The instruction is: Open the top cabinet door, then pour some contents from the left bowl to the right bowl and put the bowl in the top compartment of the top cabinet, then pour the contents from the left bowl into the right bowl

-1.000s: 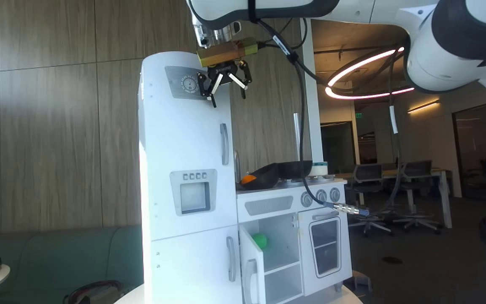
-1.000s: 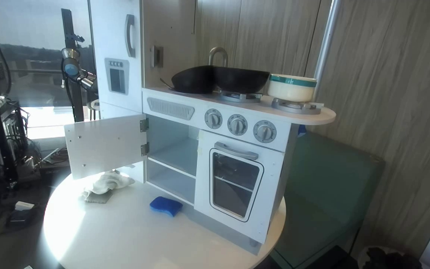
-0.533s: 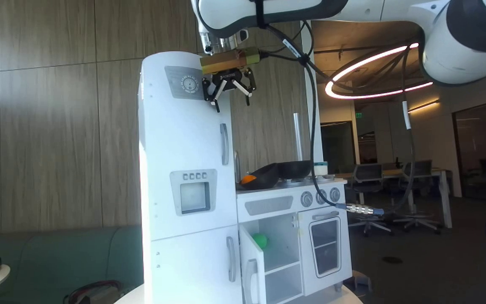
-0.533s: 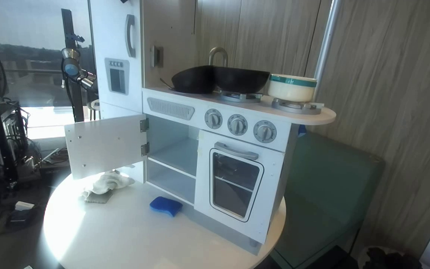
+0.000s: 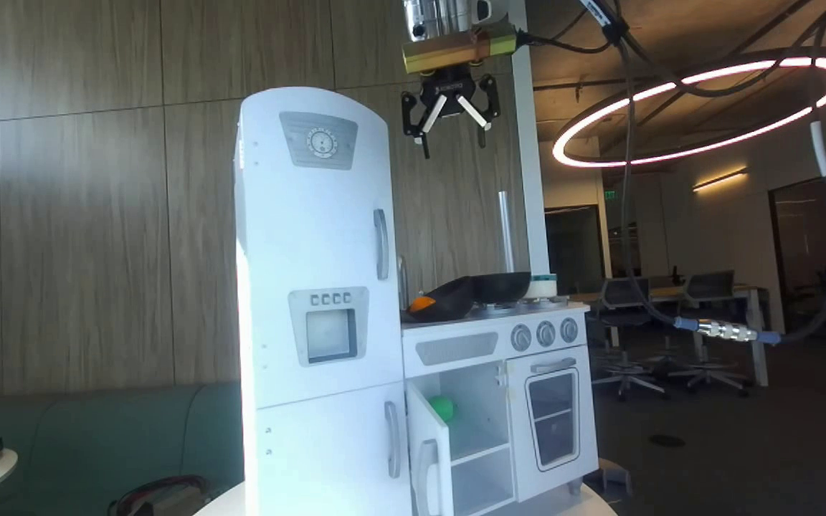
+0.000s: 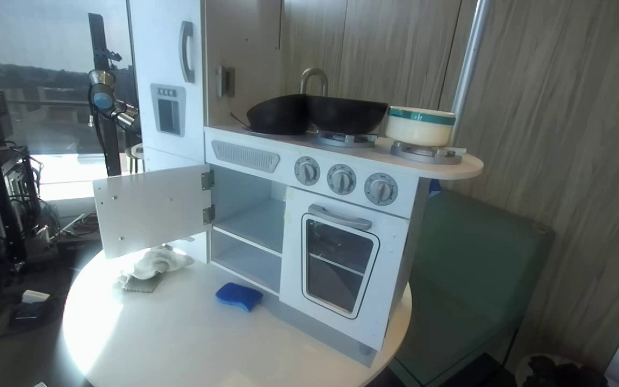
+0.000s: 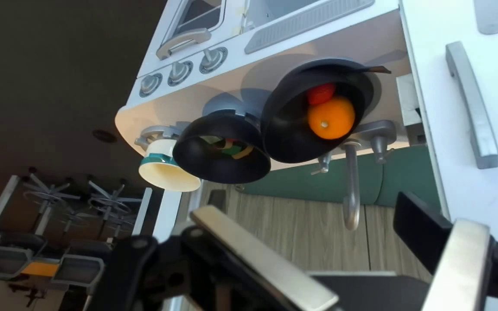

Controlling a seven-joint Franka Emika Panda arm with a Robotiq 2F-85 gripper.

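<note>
The top cabinet (image 5: 247,287) is a tall white toy fridge. Its top cabinet door (image 5: 312,236) is shut, with a grey handle (image 5: 381,244) that also shows in the wrist view (image 7: 474,108). The top compartment is hidden behind it. A black left bowl (image 6: 279,114) is tilted beside the fridge; in the wrist view it holds an orange ball (image 7: 332,117) and a red piece (image 7: 320,93). The black right bowl (image 6: 347,115) sits on a burner, with green and yellow pieces inside (image 7: 234,149). My gripper (image 5: 454,145) is open and empty, high above the stove area.
A cream pot with a teal band (image 6: 421,129) stands right of the bowls. A curved faucet (image 7: 352,190) rises behind them. The stove's lower door (image 6: 153,209) stands open. A blue sponge (image 6: 238,296) and a cloth (image 6: 159,262) lie on the table. A cable connector (image 5: 728,330) hangs from the arm.
My gripper has moved right and up in an exterior view, away from the emblem at the fridge's top. It has stayed open. The door and bowls have not moved.
</note>
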